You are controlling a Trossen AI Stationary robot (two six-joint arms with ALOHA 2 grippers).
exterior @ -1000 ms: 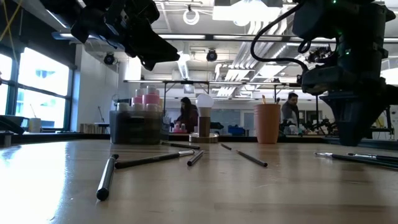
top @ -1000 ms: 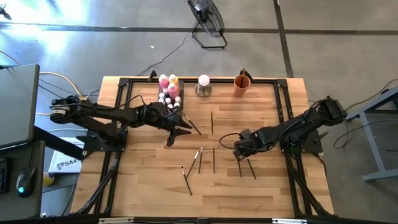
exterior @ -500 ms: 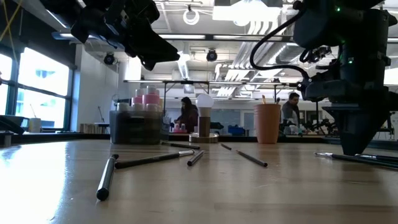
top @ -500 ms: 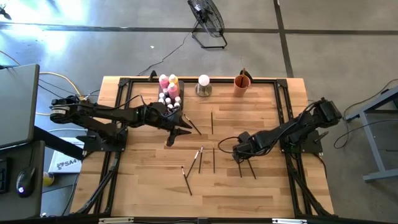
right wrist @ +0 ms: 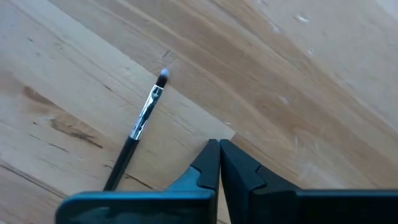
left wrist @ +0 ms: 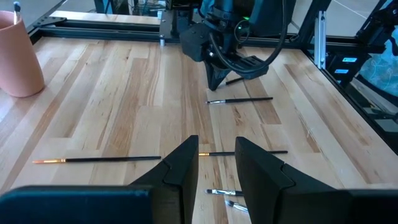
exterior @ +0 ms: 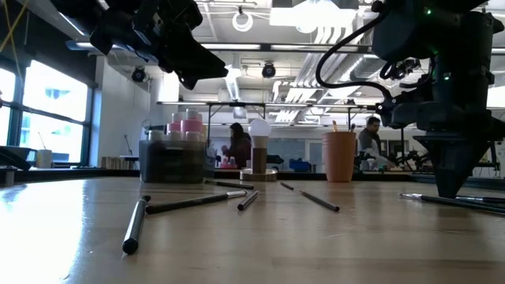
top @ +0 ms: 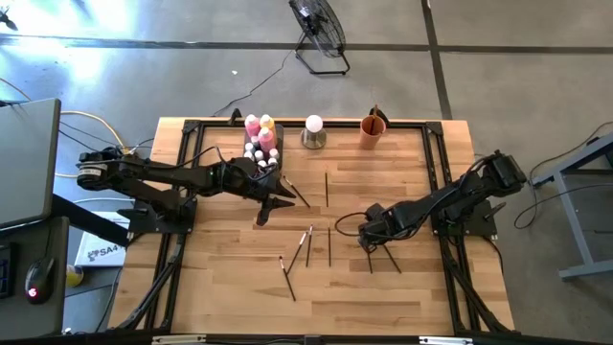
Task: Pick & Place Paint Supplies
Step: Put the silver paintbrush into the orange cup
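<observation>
Right tool pressed shut on the table, gripping a paintbrush, beside another; left tool part-open, empty

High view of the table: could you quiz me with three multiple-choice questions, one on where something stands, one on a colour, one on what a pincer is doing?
1. Where is the orange cup?
A. At the table's edge, near the white ball
B. In the middle, among the brushes
C. On the floor

2. What colours are the two larger bottles?
A. Blue and green
B. Pink and yellow
C. Black and red

3. How is the right pincer?
A. Wide open
B. Shut
C. Gripping the cup

Answers:
1 A: the cup stands by the ball at the edge.
2 B: pink and yellow show from above.
3 B: its fingers meet, with a brush lying beside them.
</observation>
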